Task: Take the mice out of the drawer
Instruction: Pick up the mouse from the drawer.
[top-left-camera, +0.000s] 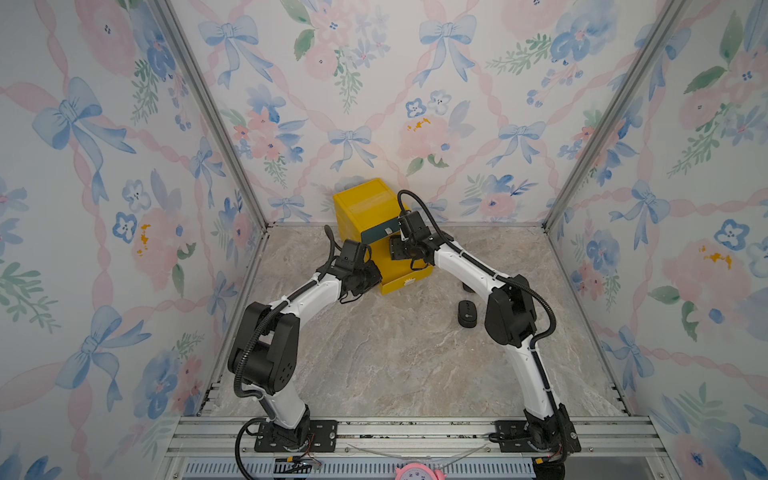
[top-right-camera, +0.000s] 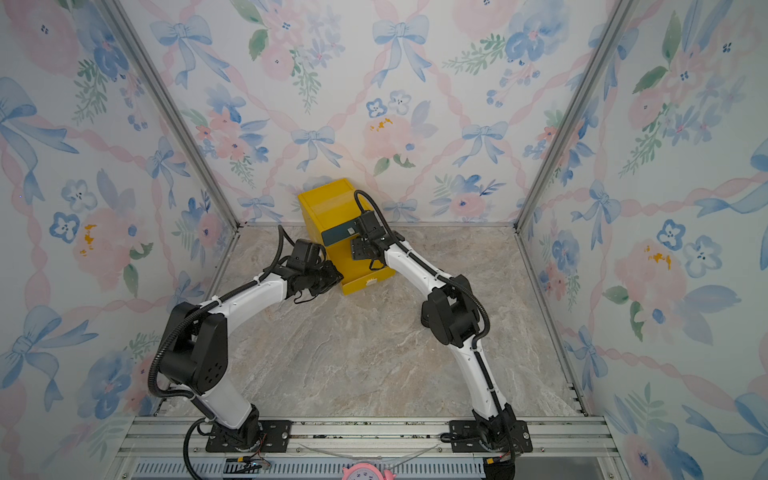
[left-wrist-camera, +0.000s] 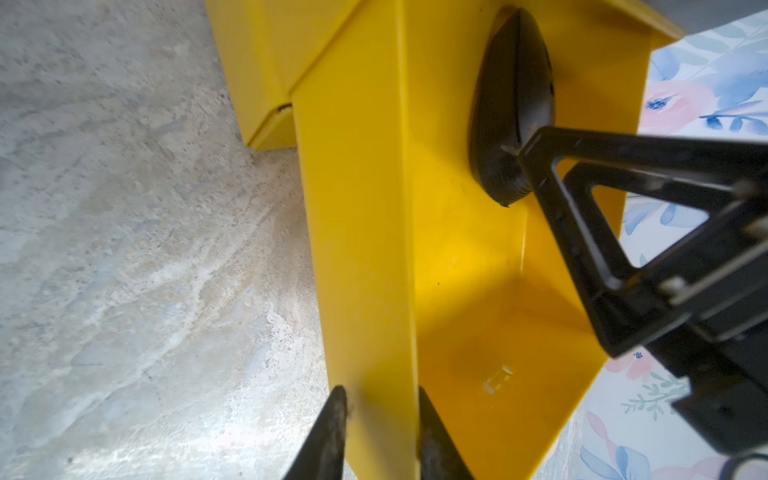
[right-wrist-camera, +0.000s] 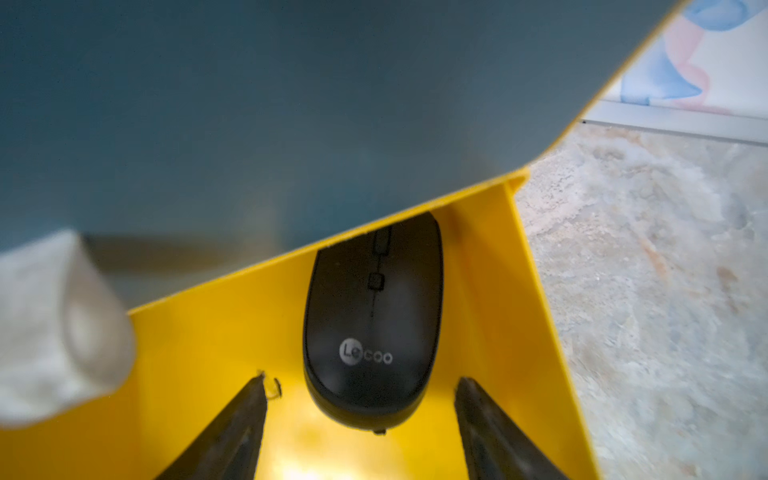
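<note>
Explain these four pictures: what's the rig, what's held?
Two white robot arms, bolted to a rail, each ending in a two-finger gripper. The two wide pictures are one overhead camera pair; the two close-ups come from wrist cameras. On the marble table stands a yellow cabinet with its bottom drawer pulled out. The left gripper is clamped on the drawer's side wall. The right gripper is open, fingers either side of a black mouse inside. A second mouse lies on the table.

"Lecoo", pale print, on black mouse (right-wrist-camera: 372, 324) inside yellow drawer (right-wrist-camera: 519, 291), near drawer's side wall. Nothing else legible.
</note>
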